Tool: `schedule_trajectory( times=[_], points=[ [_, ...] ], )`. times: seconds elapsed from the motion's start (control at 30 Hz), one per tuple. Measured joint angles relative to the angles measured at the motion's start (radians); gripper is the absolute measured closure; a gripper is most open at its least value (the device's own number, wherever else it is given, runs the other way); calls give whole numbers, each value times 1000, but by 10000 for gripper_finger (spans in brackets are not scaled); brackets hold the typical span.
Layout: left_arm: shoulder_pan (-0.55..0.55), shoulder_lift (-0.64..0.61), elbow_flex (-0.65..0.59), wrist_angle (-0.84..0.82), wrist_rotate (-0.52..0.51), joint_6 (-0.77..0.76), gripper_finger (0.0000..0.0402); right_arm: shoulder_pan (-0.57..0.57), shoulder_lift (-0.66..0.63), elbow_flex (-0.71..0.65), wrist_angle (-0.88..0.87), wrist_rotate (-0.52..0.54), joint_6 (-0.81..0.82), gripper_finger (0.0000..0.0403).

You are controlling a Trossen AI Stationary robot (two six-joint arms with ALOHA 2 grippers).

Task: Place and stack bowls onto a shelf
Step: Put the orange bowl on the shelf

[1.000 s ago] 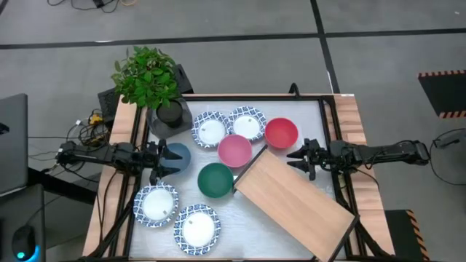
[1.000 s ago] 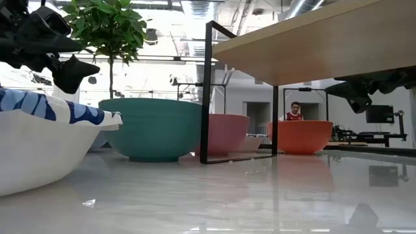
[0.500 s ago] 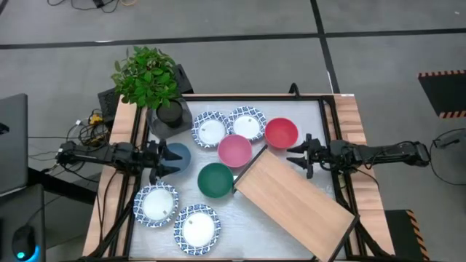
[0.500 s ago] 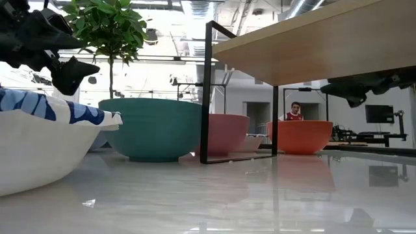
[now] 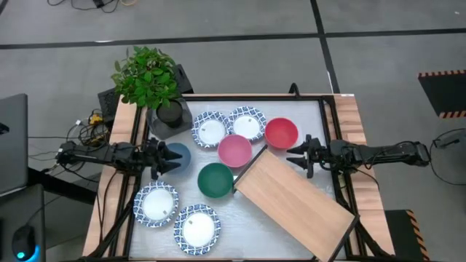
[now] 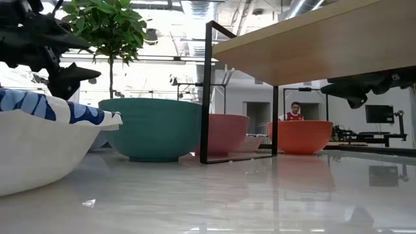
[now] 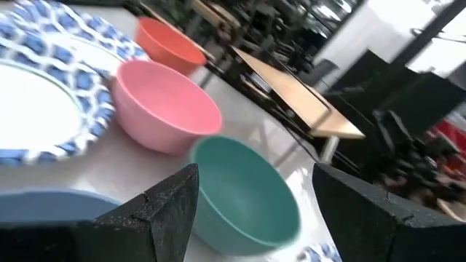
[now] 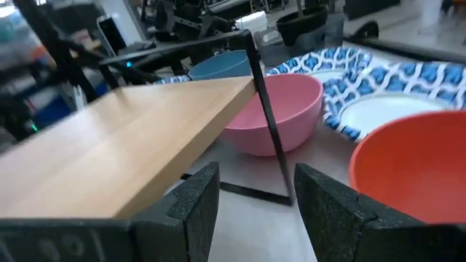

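High view: left claw (image 5: 166, 159) open over slate blue bowl (image 5: 177, 156), at tabletop (image 5: 240, 225) left side. Right claw (image 5: 297, 156) open beside red bowl (image 5: 281, 132), near shelf (image 5: 295, 195) corner. Shelf lies diagonally; pink bowl (image 5: 234, 150) and green bowl (image 5: 215, 180) at its left end.

Low view: green, pink, red bowls in row beyond shelf leg.

Left wrist view: fingers spread; green bowl between them.

Right wrist view: fingers apart; shelf, pink bowl ahead.

A robotics lab: exposed ceiling ducts (image 6: 305, 8), monitors (image 6: 378, 114), loose floor cables (image 5: 86, 128).
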Motion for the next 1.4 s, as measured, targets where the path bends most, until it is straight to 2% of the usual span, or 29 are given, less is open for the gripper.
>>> schedule_trajectory(
  times=[0.1,0.27,0.47,0.63,0.8,0.93,1.03,1.17,1.3,1.4],
  points=[
    [0,0,0,16,-61,-63,148,-6,0,-1,11,13,75,198],
    [0,0,0,152,-210,-290,148,-23,0,-1,22,15,202,198],
    [1,0,0,349,-406,-358,148,-59,0,-1,24,16,387,198],
    [1,0,0,494,-439,-323,148,-88,0,-2,39,16,547,198],
    [1,0,0,600,-450,-317,148,-95,0,-2,118,16,629,198],
    [1,1,0,679,-427,-310,148,-102,0,-2,296,13,698,198],
    [1,2,20,704,-416,-314,148,-112,0,16,455,12,673,198],
    [1,59,99,707,-414,-268,148,-138,0,139,470,16,548,198],
    [1,169,205,685,-408,-194,148,-172,29,333,306,37,347,198],
    [1,257,289,595,-355,-193,148,-197,75,520,4,99,243,198]
  ],
)
